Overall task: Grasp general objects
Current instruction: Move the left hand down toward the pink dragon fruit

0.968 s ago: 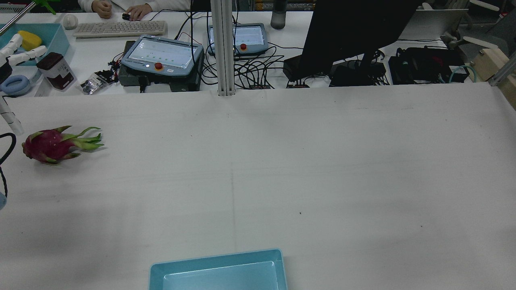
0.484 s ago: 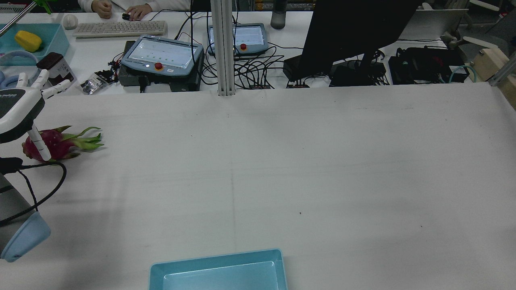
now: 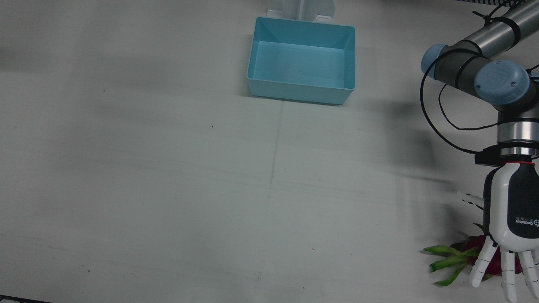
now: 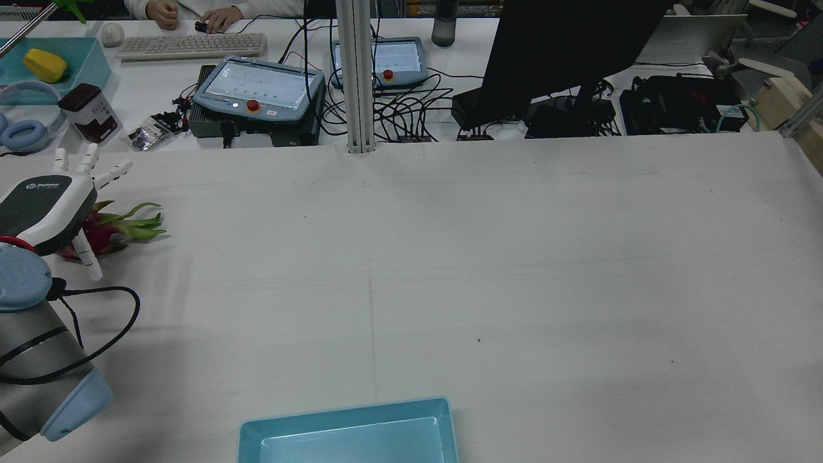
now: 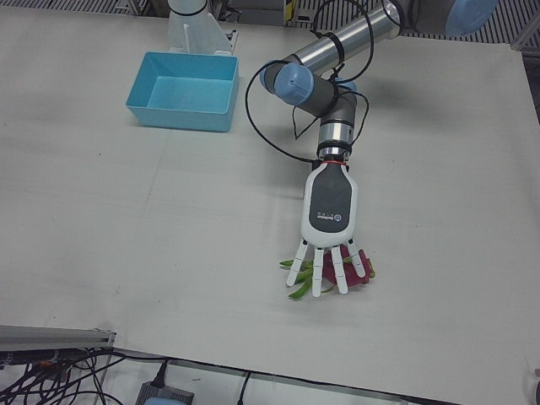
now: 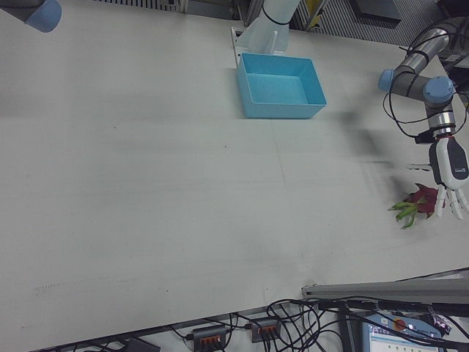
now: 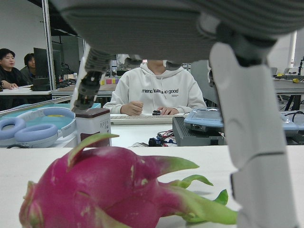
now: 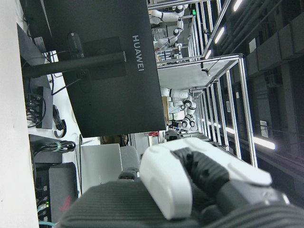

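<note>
Covering most of the dragon fruit (image 3: 467, 252) in the front view, the left hand (image 3: 511, 227) spreads its fingers (image 3: 480, 265) above it; only the green scales and a strip of red skin show, and the frame's edge cuts the hand off. One blue bin (image 3: 301, 59) sits near the top, with nothing in it.

From the rear, the left hand (image 4: 48, 209) hides the fruit's (image 4: 119, 228) near half. Half a second ago the hand stood nearer the left edge with one finger across the fruit; now it hangs directly over it, fingers apart and holding nothing. The bin (image 4: 350, 431) is cut off at the bottom edge.

The left-front view shows one arm, with the hand (image 5: 331, 219) over the fruit (image 5: 354, 274); whether the fingertips touch it cannot be told.

The right-front view shows the fruit (image 6: 414, 202) at the table's far right, small.

The left hand camera sees one fruit (image 7: 109, 190) lying on the table just beneath splayed fingers (image 7: 251, 142).

The right hand (image 8: 190, 190) shows at the bottom of its own camera, blurred; it holds nothing, but whether it is open or closed cannot be told.
</note>
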Available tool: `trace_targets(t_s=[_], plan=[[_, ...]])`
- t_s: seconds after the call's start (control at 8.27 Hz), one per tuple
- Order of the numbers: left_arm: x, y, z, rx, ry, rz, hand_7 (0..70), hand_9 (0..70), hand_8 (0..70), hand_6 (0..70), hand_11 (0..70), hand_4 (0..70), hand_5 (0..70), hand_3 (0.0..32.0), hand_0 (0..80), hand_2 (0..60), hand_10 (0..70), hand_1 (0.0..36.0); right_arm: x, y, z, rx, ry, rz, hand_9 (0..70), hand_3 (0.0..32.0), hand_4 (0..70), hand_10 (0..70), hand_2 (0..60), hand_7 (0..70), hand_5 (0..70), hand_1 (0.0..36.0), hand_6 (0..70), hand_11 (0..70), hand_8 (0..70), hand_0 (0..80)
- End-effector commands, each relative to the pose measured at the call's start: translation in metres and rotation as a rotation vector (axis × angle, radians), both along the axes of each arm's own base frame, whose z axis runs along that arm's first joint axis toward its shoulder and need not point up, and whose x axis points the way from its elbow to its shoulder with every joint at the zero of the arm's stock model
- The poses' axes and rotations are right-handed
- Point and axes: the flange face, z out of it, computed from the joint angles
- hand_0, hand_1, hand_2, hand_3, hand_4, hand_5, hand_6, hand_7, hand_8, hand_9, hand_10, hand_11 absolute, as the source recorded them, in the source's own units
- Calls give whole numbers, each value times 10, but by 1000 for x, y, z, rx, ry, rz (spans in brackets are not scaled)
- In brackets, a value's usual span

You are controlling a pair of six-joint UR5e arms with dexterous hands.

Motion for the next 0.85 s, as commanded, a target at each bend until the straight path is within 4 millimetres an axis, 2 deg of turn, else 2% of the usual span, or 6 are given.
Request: trace_targets(t_s=[0.0, 0.24, 0.48, 0.6, 0.73], plan=[[18, -16, 32, -24, -26, -4, 0, 0, 0, 0, 0, 2, 0, 320, 523, 0, 0, 155, 0, 0, 0, -1, 0, 0, 0, 0, 0, 0, 0, 0, 0, 0, 0, 0, 0, 0], [25, -26, 38, -39, -43, -10, 0, 0, 0, 0, 0, 20, 0, 320, 537, 0, 0, 169, 0, 0, 0, 0, 0, 0, 0, 0, 0, 0, 0, 0, 0, 0, 0, 0, 0, 0], [29, -31, 49, -48, -54, -21, 0, 0, 0, 0, 0, 29, 0, 316, 523, 0, 0, 157, 0, 0, 0, 0, 0, 0, 0, 0, 0, 0, 0, 0, 0, 0, 0, 0, 0, 0], [30, -33, 52, -45, -51, -22, 0, 0, 0, 0, 0, 40, 0, 300, 528, 0, 0, 161, 0, 0, 0, 0, 0, 0, 0, 0, 0, 0, 0, 0, 0, 0, 0, 0, 0, 0], [32, -35, 60, -48, -55, -24, 0, 0, 0, 0, 0, 0, 615, 118, 529, 0, 0, 160, 0, 0, 0, 0, 0, 0, 0, 0, 0, 0, 0, 0, 0, 0, 0, 0, 0, 0]])
